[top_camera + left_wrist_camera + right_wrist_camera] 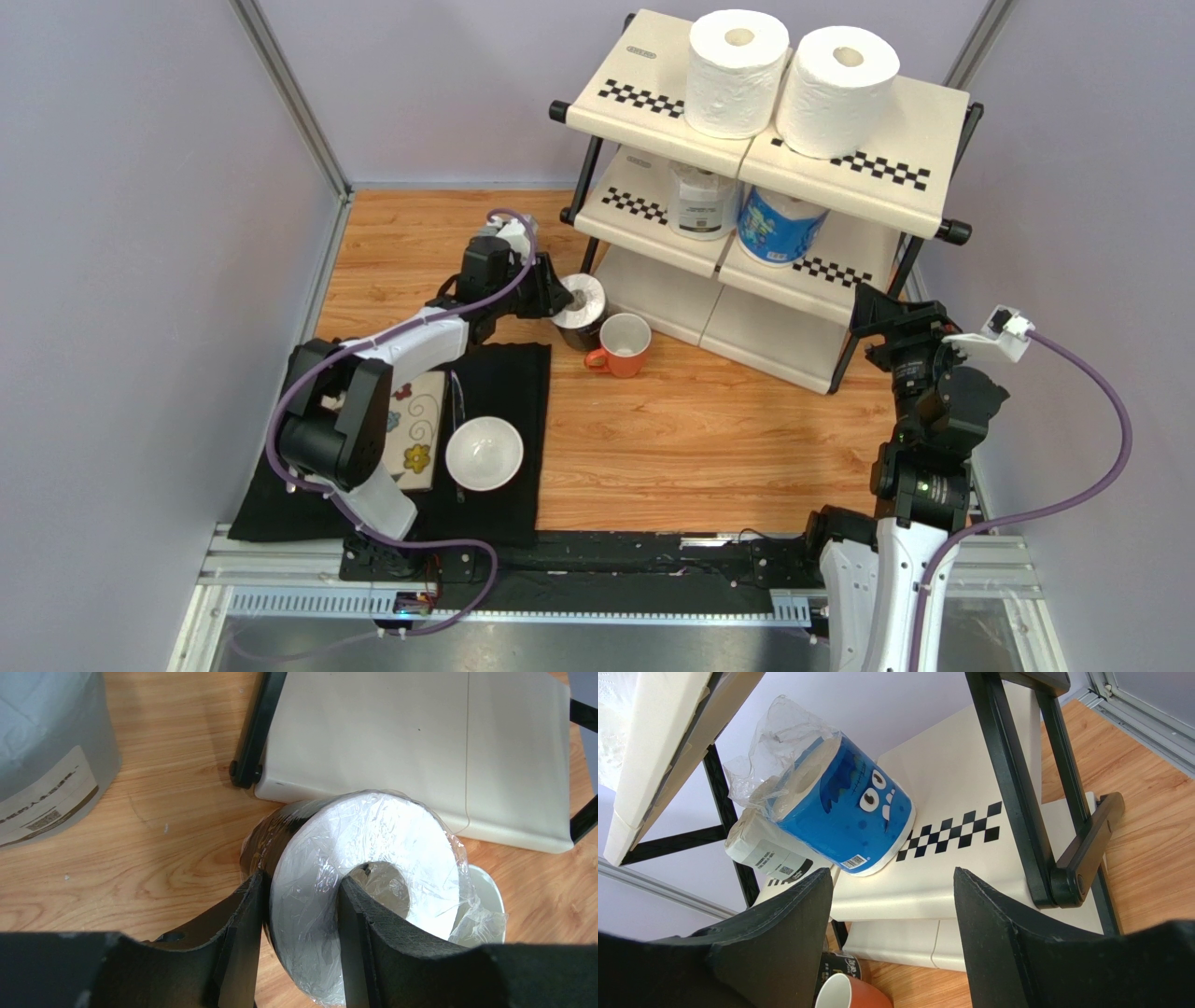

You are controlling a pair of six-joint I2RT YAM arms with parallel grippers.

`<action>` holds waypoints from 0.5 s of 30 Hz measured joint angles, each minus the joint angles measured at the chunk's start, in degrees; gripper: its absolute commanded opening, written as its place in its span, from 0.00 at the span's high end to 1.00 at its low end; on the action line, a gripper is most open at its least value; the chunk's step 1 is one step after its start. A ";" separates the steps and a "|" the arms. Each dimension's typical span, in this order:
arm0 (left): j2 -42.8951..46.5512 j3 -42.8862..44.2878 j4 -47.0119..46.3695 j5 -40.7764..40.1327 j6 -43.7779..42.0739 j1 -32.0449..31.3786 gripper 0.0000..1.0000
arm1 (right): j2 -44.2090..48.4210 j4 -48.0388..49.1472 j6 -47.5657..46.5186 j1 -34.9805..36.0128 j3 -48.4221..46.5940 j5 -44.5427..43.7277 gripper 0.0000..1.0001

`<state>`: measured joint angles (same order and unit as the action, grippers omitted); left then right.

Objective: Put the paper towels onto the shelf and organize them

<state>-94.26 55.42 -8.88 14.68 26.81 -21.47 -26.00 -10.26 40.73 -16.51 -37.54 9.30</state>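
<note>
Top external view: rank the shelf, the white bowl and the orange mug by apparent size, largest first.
1. shelf
2. white bowl
3. orange mug, only slightly smaller than the bowl, so that gap is narrow.

No words are clear enough to read. The blue roll [843,805] shows a cartoon face with eyes and teeth, and a small barcode [856,861]. The clear roll [760,850] beside it has a white label with tiny print. The grey roll [49,742] has a tan label [42,805] with a barcode. A little dark mark [643,52] sits on the shelf [912,140] top.
</note>
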 measured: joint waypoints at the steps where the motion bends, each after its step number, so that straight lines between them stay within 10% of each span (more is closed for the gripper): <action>1: -0.24 0.26 -0.04 0.02 0.04 -0.22 0.72 | 0.00 -0.02 0.00 0.00 0.00 -0.04 0.33; 15: -1.88 1.33 -3.91 5.60 0.02 -4.09 0.72 | 0.02 -0.24 -0.02 0.33 0.00 -0.37 0.33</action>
<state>-96.14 56.75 -12.80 20.27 26.83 -25.56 -25.98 -10.50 40.71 -16.19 -37.54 8.93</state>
